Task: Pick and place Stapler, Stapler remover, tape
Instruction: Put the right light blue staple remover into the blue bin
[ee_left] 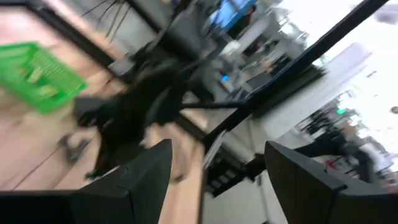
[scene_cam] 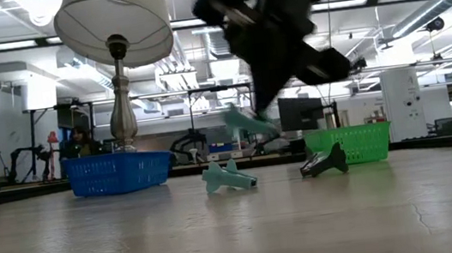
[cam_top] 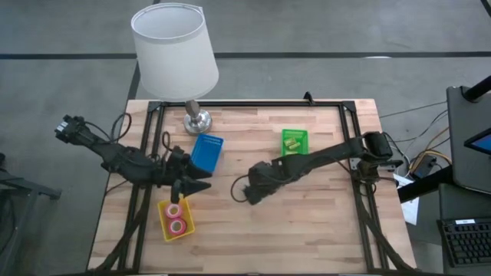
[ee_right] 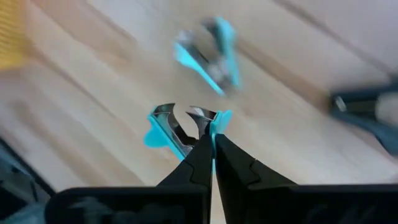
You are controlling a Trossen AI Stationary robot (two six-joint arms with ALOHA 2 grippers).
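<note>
The right claw is pinched narrow on a teal staple remover, which sticks out just past its fingertips, lifted clear of the wooden table. In the low view this held staple remover hangs in the air above a second teal staple remover that lies flat on the table. From overhead, the right claw sits a little to the lamp-base side of the table's middle, between the blue basket and the green basket.

A dark staple remover rests on the table just in front of the green basket in the low view; the right wrist view shows it as a dark shape, well apart from the loose teal staple remover.

The left claw stands wide and empty, hovering just beyond the yellow tray, where two tape rolls lie. It sits near the blue basket.

The coming move likely turns on which basket takes the held remover. The green basket lies back along the right arm, toward its base; the blue basket lies ahead of the claw, nearer the lamp. The pictures do not settle which is meant. Either way the right arm alone carries it, and the left arm is closer to the blue basket.
</note>
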